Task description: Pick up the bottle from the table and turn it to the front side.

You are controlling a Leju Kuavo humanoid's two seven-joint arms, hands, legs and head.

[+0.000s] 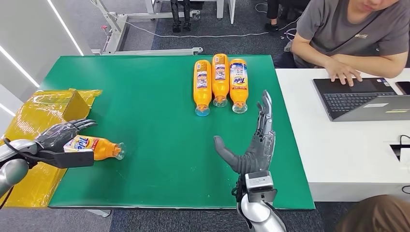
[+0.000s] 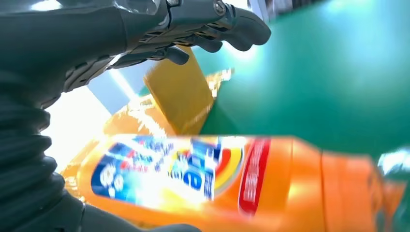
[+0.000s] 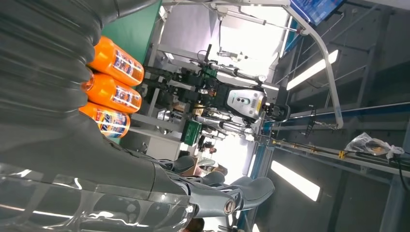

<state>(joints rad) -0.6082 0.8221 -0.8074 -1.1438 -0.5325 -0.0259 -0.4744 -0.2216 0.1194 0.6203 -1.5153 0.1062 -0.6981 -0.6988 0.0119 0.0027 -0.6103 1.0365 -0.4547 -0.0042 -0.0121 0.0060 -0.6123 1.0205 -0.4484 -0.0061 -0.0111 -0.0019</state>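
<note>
An orange Tide bottle [image 1: 94, 146] lies on its side at the left edge of the green table [image 1: 150, 92], cap pointing right, label up. My left hand [image 1: 62, 137] hovers open over its base end, fingers straight. Close up, the bottle [image 2: 251, 183] sits under the fingers [image 2: 212, 29]. Over the table's right part my right hand [image 1: 254, 145] stands open, fingers straight and pointing away, holding nothing. Three more orange bottles [image 1: 220, 82] lie side by side at the far middle, caps toward me; they also show beside my right hand [image 3: 113, 87].
A yellow bag-lined box [image 1: 46, 113] sits at the table's left edge behind my left hand. A white desk [image 1: 348, 145] adjoins on the right, with a laptop [image 1: 362, 99] and a person typing.
</note>
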